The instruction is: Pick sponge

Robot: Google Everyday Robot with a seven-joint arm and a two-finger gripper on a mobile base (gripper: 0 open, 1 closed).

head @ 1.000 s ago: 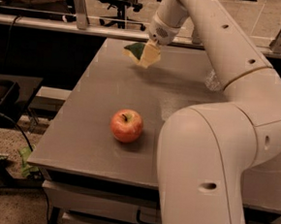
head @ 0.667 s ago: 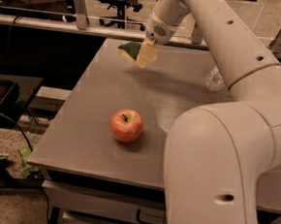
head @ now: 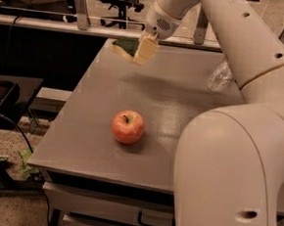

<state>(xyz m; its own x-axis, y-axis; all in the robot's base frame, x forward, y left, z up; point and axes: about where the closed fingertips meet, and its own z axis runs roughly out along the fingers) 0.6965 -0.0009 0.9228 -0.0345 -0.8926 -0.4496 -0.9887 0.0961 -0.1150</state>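
Note:
The sponge (head: 124, 48), dark green on top over pale yellow foam, hangs in the air above the far left part of the grey table (head: 91, 130). My gripper (head: 143, 48) is shut on the sponge's right end and holds it clear of the tabletop. My white arm comes in from the right and fills the foreground. The fingers (head: 146, 50) show as a pale block beside the sponge.
A red apple (head: 128, 126) sits on the table near its front left. A crumpled clear plastic item (head: 219, 76) lies at the table's right, by my arm. A rail (head: 50, 25) and chairs stand behind the table. The table's left edge drops to the floor.
The gripper has lifted the sponge a little higher and to the left, farther from the tabletop. The apple has not moved.

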